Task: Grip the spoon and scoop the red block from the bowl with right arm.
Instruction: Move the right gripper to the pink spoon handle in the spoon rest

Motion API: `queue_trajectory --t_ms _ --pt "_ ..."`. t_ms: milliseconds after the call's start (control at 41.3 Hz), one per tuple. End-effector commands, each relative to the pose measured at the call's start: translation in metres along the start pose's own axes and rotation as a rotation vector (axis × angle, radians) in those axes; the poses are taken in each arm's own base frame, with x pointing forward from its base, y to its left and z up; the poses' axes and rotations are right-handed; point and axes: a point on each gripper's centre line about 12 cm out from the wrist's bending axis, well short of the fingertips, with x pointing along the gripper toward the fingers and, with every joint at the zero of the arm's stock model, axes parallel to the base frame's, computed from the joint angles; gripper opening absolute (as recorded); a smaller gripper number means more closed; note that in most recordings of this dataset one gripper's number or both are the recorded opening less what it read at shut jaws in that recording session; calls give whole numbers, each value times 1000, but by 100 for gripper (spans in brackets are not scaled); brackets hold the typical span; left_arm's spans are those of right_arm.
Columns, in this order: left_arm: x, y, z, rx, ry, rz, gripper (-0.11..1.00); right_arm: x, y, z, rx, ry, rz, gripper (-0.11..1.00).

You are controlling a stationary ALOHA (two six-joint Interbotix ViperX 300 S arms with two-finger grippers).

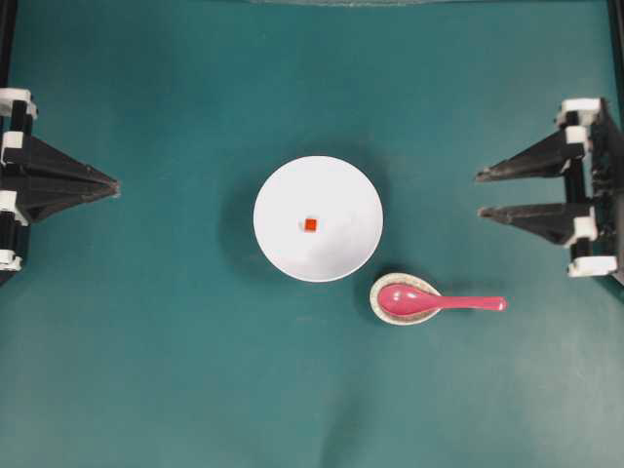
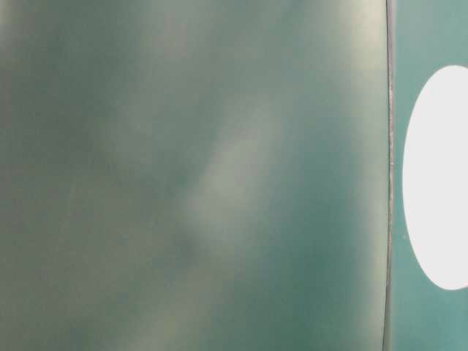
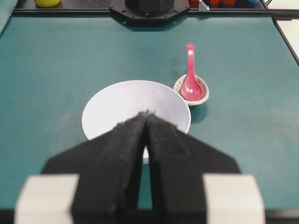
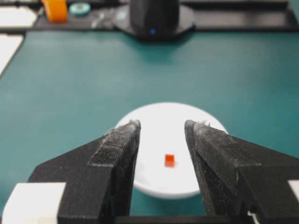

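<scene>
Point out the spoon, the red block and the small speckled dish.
spoon (image 1: pixel 441 301): overhead view, on the pink handle near the scoop.
red block (image 1: pixel 310 224): overhead view, on its top face, inside the white bowl.
speckled dish (image 1: pixel 382 285): overhead view, on its rim, beside the scoop.

Both grippers are matte black with long pointed fingers and blocky white trim at the finger roots. The left gripper (image 1: pixel 109 184) carries rough, frayed black pads (image 3: pixel 126 140). The right gripper (image 1: pixel 480 195) shows the same worn, fuzzy padding (image 4: pixel 117 144) along its fingers.
</scene>
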Motion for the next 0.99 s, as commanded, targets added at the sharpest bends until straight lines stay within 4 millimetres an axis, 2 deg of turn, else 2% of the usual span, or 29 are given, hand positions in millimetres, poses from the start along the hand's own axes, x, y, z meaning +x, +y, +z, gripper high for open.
queue_trajectory --t_ms 0,630,969 --pt "1 0 9 8 -20 -1 0 5 4 -2 7 -26 15 49" --pt "2 0 6 16 0 -1 0 15 30 -77 138 -4 45 49" --pt "1 0 7 55 -5 -1 0 22 51 -119 207 106 -23 49"
